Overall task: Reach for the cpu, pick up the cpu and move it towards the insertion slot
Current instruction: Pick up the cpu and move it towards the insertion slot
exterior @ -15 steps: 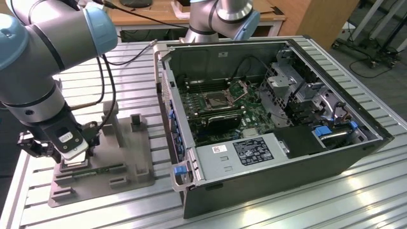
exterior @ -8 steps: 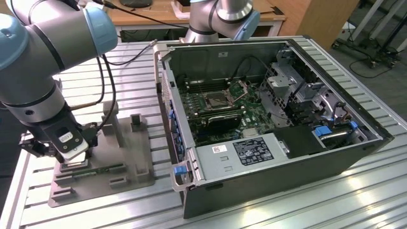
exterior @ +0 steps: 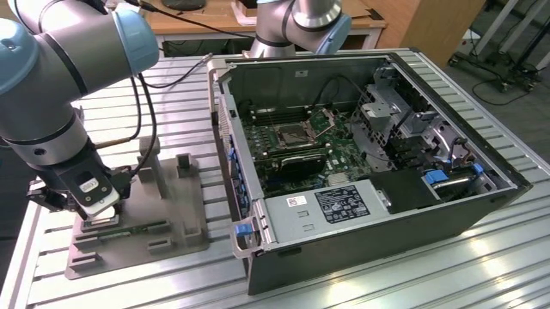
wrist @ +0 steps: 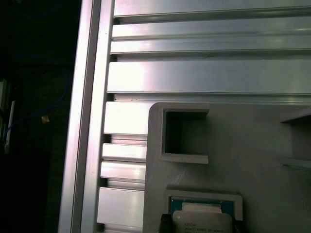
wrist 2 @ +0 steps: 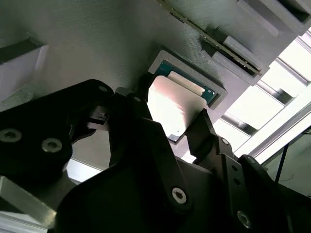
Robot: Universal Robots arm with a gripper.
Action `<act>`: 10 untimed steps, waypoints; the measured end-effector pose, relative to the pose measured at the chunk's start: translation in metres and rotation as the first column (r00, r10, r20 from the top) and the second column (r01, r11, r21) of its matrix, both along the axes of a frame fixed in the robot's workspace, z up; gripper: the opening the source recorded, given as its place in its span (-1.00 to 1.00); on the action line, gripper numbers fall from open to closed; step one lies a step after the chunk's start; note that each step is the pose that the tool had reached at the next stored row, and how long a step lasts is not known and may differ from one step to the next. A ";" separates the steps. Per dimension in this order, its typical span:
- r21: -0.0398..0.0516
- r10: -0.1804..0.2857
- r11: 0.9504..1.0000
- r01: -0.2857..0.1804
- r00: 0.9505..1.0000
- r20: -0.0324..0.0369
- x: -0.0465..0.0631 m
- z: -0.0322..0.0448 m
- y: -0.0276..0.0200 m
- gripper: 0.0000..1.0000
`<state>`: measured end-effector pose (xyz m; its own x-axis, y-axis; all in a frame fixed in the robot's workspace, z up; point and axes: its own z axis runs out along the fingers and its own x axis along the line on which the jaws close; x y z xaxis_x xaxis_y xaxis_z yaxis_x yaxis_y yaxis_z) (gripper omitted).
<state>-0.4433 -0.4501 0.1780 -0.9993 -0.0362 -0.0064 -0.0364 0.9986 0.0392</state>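
Observation:
The cpu [wrist 2: 176,99], a small square chip with a pale silvery face, lies at the square recess of the grey plastic tray [exterior: 176,193] at the exterior view's left. My gripper [wrist 2: 171,108] is down on it, one dark finger against each of two opposite edges, shut on the chip. In the first wrist view the cpu [wrist: 201,219] sits low within the recess's green-edged frame. In the exterior view my gripper [exterior: 99,215] touches down on the tray's near left part. The insertion slot [exterior: 292,134], a silvery-framed socket with its hinged plate raised, is inside the open computer case.
A long green memory stick [exterior: 129,230] lies in the tray beside the gripper. The open computer case [exterior: 361,212] fills the exterior view's right, its tall side wall [exterior: 228,148] facing the tray. Ribbed aluminium table [exterior: 413,277] all around. A second arm's base [exterior: 297,26] stands behind the case.

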 end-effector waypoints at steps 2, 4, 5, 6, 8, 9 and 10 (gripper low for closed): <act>0.000 0.000 1.000 0.000 1.000 0.000 0.000 0.0000 0.0000 0.09; 0.000 0.000 1.000 0.000 1.000 0.000 0.000 0.0000 0.0000 0.09; 0.000 0.000 1.000 0.000 1.000 0.000 0.000 0.0000 0.0000 0.09; 0.000 0.000 1.000 0.000 1.000 0.000 0.000 0.0002 0.0000 0.09; 0.000 0.000 1.000 0.000 1.000 0.000 0.000 0.0015 0.0000 0.09; 0.000 0.000 1.000 0.000 1.000 0.000 0.000 0.0022 0.0000 0.09; 0.000 0.000 1.000 0.000 1.000 0.000 0.000 0.0028 0.0000 0.09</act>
